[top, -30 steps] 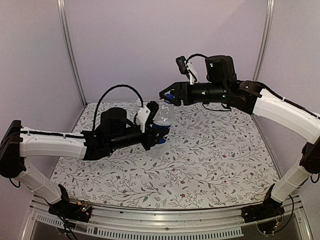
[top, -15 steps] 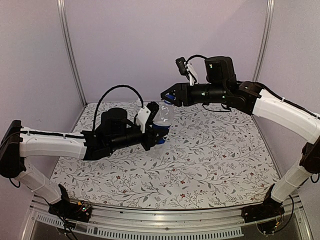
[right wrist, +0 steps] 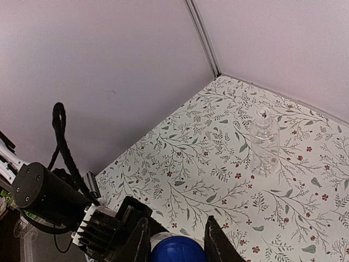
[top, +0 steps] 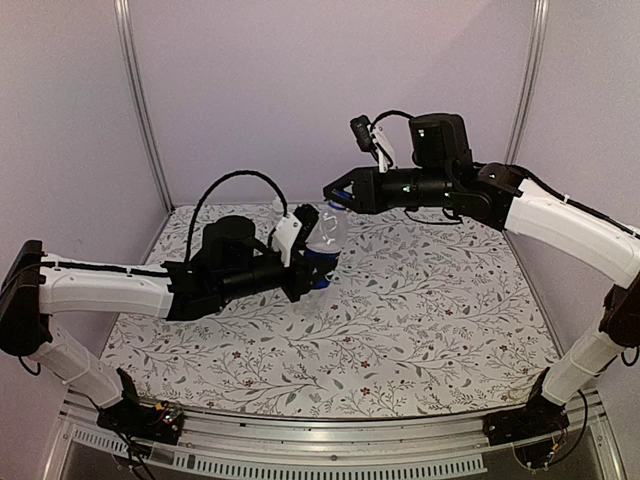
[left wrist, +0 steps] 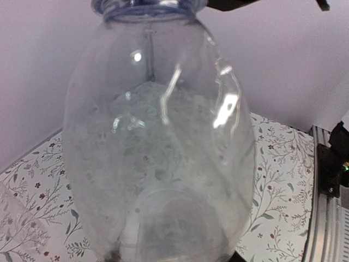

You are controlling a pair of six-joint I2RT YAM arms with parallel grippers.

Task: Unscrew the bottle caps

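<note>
My left gripper (top: 316, 264) is shut on the Pepsi bottle (top: 326, 236) and holds it upright above the table. In the left wrist view the bottle's clear body (left wrist: 158, 142) fills the frame and hides the fingers. My right gripper (top: 334, 192) reaches in from the right at the bottle's top. Its fingers stand on either side of the blue cap (right wrist: 177, 251) in the right wrist view. The plain unlabelled bottle (right wrist: 263, 141) stands upright on the table farther back. The white cap is out of view.
The floral tablecloth (top: 430, 310) covers the table. The back wall and corner posts (top: 140, 100) close in the far side. The left arm's black cable (top: 215, 190) loops above its wrist.
My right gripper has closed at the bottle's top. The left arm and the Pepsi bottle have stayed in place.
</note>
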